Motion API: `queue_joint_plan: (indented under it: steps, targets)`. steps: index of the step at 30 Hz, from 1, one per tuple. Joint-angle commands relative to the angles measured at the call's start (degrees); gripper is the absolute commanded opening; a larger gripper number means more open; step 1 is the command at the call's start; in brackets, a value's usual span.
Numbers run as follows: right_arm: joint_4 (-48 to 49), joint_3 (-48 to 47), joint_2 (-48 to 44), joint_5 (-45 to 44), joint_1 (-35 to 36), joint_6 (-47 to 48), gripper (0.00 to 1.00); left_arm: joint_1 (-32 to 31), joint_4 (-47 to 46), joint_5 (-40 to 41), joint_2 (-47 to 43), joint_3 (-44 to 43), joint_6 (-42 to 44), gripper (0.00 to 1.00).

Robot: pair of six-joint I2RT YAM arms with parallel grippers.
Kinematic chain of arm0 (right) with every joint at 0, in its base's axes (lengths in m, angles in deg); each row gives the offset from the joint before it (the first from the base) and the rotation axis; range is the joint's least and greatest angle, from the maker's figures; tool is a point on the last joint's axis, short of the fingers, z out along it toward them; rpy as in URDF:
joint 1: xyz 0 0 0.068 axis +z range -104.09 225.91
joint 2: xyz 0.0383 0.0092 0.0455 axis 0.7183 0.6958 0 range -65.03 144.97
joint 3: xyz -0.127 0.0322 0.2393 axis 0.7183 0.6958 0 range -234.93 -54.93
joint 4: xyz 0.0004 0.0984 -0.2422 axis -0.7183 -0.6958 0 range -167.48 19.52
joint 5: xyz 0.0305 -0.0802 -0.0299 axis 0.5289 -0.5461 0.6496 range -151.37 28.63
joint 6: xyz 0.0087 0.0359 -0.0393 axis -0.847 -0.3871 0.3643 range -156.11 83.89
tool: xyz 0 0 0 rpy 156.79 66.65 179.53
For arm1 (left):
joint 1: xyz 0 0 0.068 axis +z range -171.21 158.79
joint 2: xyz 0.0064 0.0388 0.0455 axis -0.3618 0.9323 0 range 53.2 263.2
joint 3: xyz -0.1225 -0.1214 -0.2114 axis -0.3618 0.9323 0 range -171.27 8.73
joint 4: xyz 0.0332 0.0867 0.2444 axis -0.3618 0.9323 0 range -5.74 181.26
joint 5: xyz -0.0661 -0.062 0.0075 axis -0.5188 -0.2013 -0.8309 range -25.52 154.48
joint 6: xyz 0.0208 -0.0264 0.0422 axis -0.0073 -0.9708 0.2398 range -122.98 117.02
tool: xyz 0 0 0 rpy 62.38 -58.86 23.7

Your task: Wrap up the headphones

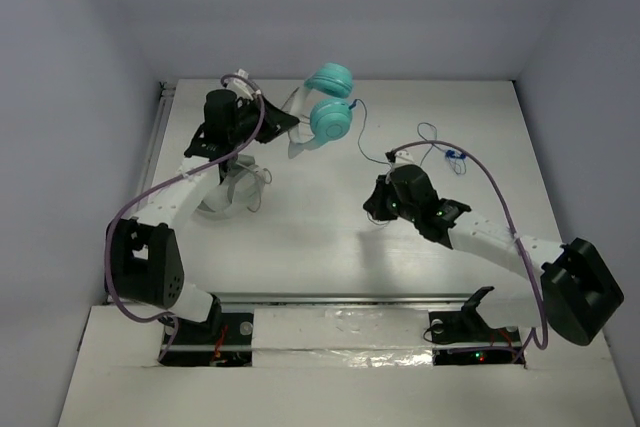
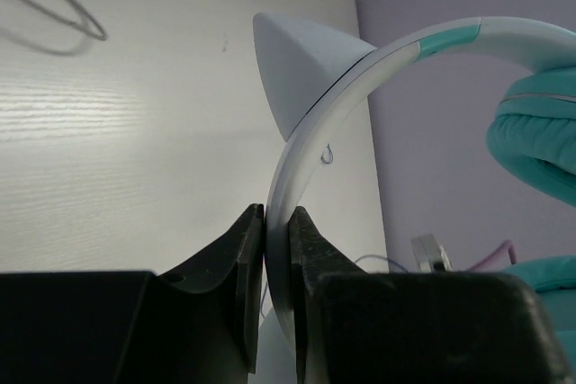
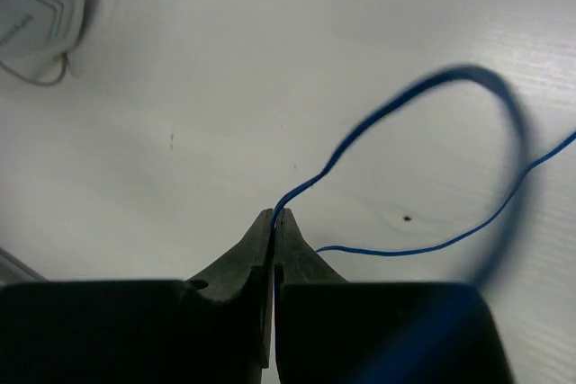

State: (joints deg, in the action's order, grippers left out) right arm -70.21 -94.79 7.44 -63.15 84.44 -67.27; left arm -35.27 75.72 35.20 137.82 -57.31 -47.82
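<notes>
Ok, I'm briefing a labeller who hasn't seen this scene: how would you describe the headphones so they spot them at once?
Go to the far side of the white table, left of centre. The headphones are there, headband pinched in the left claw. Unlike the nearby white coiled item, they have two teal ear cups and a thin blue cable.

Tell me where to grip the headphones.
Take the white headband, coming from the side opposite the teal ear cups, as the left gripper does: the band is a thin strip that fits between the jaws; the cups are bulky.
</notes>
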Motion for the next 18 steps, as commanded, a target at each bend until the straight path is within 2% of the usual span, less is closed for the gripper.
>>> queue_joint_plan:
  steps: [1, 5, 9, 13, 18]
  targets:
    - [-8.1, -2.9, -0.7, -3.1, 1.9, -1.2, 0.0, 3.2, -18.1, 4.8, -6.5, 4.5, -10.6, 0.0]
    - [-11.9, -2.5, -2.5, -3.5, 1.9, -1.2, 0.0, 7.9, -23.7, 7.4, -9.5, 12.5, -16.1, 0.0]
    - [-14.5, -2.9, -3.3, -5.5, 1.9, -1.1, 0.0, 13.5, -25.8, 6.2, -11.4, 15.3, -18.4, 0.0]
    - [-15.1, -6.0, 0.2, -7.4, 2.4, -1.2, 0.0, 11.9, -23.3, 9.7, -12.4, 14.9, -14.8, 0.0]
    - [-19.6, -14.0, 6.1, -13.1, 9.2, 0.7, 0.0, 8.0, -19.9, 16.4, -12.9, 15.2, -10.3, 0.0]
